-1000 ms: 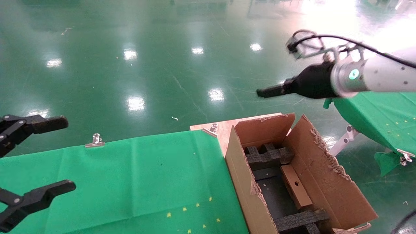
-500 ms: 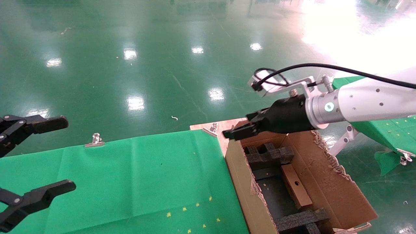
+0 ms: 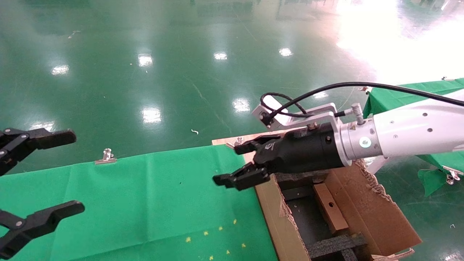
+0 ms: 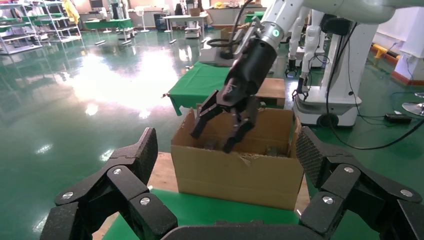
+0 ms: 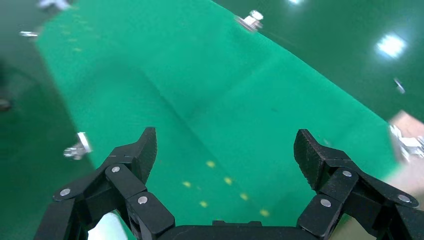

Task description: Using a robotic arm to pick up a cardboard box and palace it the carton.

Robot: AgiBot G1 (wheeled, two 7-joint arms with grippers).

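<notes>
Your right gripper [image 3: 233, 165] is spread wide and carries nothing; its two black fingers reach out past the near-left wall of the carton [image 3: 275, 217], so the fingertips hang over the green cloth [image 3: 145, 203] beside that wall rather than over the carton's interior. In the right wrist view the same fingers [image 5: 130, 160] frame bare green cloth dotted with small yellow marks, with nothing between them. Behind the gripper you see the silver camera block [image 3: 290, 114] and a looping black cable [image 3: 362, 85] at the wrist, then the white robotic arm [image 3: 417, 134] running off to the right, crossing above the carton's far end. The cardboard box [image 3: 330, 208] lies inside the carton, flat along the right-hand inner side, its round hole facing up, between the black foam inserts [image 3: 335, 244] at the near and far ends. It is well apart from your right gripper. The carton itself sits at the cloth's right edge, its torn flaps standing open. Your left gripper [image 3: 38, 174] is parked at the left edge of the head view, above the cloth's left part, fingers apart and empty. Metal clips [image 3: 106, 157] pin the cloth at its far edge, and a glossy green floor [image 3: 163, 72] stretches beyond.
</notes>
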